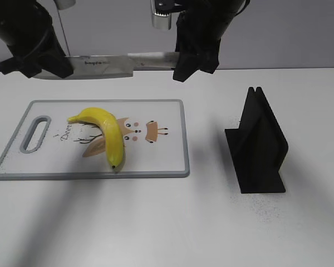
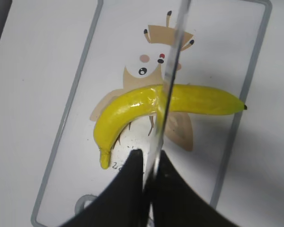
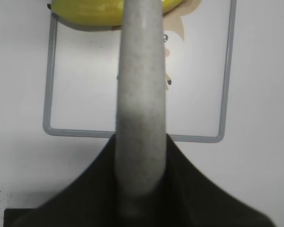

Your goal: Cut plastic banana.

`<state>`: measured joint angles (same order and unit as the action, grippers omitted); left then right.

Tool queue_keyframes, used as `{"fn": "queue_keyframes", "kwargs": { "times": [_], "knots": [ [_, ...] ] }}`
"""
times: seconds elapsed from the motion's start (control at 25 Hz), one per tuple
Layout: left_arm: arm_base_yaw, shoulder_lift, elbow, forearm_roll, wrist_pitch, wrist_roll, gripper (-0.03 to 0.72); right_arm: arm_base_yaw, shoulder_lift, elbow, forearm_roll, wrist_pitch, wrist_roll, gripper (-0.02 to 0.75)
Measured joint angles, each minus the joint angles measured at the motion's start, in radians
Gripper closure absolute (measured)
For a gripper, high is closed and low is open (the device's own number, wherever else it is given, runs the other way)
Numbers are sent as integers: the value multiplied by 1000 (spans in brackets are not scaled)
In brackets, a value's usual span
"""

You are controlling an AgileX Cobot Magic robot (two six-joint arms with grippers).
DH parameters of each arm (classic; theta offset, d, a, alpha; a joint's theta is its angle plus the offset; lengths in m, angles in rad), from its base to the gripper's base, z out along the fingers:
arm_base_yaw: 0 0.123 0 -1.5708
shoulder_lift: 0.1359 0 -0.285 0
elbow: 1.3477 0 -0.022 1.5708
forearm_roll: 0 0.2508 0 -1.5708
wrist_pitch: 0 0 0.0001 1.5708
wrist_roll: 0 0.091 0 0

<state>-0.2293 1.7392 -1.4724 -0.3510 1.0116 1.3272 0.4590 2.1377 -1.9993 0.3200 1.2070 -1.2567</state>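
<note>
A yellow plastic banana (image 1: 108, 133) lies whole on a white cutting board (image 1: 161, 158) with a grey rim and a deer drawing. A kitchen knife (image 1: 100, 64) hangs level above the board's far edge, held at both ends. My left gripper (image 1: 64, 67) is shut on the blade. In the left wrist view the jaws (image 2: 151, 163) pinch the blade (image 2: 170, 71), which runs edge-on over the banana (image 2: 132, 106). My right gripper (image 1: 183, 64) is shut on the grey handle (image 3: 142, 71), with its jaws (image 3: 142, 156) around it. The banana's edge (image 3: 85, 12) shows at the top of the right wrist view.
A black knife stand (image 1: 259, 144) stands upright on the white table to the right of the board. The board has a handle slot (image 1: 36, 133) at its left end. The board's rim also shows in the right wrist view (image 3: 132, 135).
</note>
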Motion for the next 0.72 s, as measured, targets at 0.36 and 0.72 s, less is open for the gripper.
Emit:
{"fn": "queue_keyframes", "kwargs": {
  "times": [0.36, 0.72],
  "knots": [
    [-1, 68, 0, -1, -24, 18, 665, 1, 45, -1, -34, -28, 47, 575],
    [-4, 294, 97, -2, -264, -13, 656, 1, 261, -3, -79, -107, 128, 561]
  ]
}}
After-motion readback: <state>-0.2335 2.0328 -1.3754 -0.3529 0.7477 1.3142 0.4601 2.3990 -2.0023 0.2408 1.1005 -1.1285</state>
